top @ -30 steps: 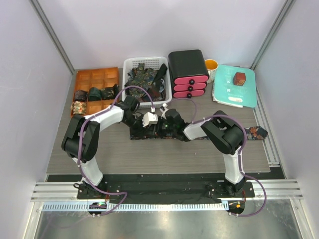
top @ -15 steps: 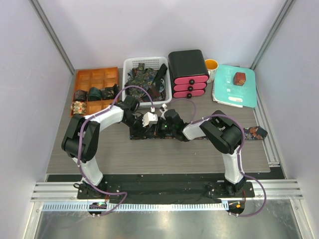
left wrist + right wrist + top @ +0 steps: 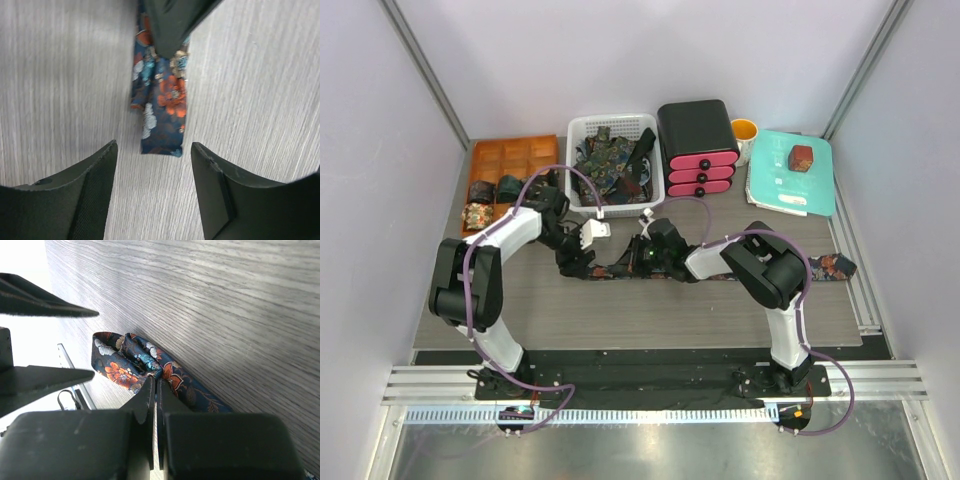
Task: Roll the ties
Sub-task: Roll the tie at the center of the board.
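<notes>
A dark tie with orange and blue flowers (image 3: 610, 270) lies across the table, its wide end at the far right (image 3: 832, 266). My right gripper (image 3: 638, 258) is shut on the tie near its folded narrow end (image 3: 159, 381). The fold (image 3: 122, 365) bunches just beyond the fingertips. My left gripper (image 3: 572, 260) is open and empty, just left of that end. In the left wrist view the tie's end (image 3: 161, 115) lies on the table ahead of the open gripper (image 3: 152, 150), apart from the fingers (image 3: 90, 180).
An orange compartment tray (image 3: 490, 160) at the back left holds several rolled ties (image 3: 510, 187). A white basket (image 3: 582, 128) holds loose ties. A black and pink drawer unit (image 3: 698, 150), a yellow cup (image 3: 745, 129) and a teal board (image 3: 815, 190) with a red-brown box (image 3: 802, 157) stand behind.
My left gripper has pulled back to the left, away from the right gripper and off the tie's end, and is now open. The right gripper has shut on the tie.
</notes>
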### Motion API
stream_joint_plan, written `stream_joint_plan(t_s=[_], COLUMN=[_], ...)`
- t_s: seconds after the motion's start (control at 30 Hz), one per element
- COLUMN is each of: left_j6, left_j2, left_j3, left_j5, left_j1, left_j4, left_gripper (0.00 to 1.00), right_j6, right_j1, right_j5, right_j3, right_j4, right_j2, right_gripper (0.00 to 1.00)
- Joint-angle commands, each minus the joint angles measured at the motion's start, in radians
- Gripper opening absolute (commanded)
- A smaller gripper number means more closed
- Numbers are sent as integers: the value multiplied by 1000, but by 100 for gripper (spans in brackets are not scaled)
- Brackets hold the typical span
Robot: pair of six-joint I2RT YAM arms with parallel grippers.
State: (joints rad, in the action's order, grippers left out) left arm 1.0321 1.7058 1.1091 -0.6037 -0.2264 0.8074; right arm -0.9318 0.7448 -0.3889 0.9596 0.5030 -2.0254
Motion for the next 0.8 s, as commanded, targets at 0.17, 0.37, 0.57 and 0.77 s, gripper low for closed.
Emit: stream_joint_plan(t_s=[0.17, 0.37, 0.57, 0.77], left_j6=[75, 91, 106, 111], left_j2=[-2, -2, 26, 32], left_j3=[-2, 5, 15, 20], left_j5=[-30, -24, 11, 15], left_j1=[-10, -13, -25, -27], left_j4=[18, 12, 32, 39], left_gripper=[59, 45, 53, 40], right_j6=[41, 39, 37, 39], right_j1=[5, 7, 7, 5], right_j5=[48, 45, 47, 50], right_j3=[24, 27, 25, 24], right_j4=[-41, -40, -40, -38], right_j2=[-22, -27, -25, -25], right_gripper=[1, 1, 1, 1])
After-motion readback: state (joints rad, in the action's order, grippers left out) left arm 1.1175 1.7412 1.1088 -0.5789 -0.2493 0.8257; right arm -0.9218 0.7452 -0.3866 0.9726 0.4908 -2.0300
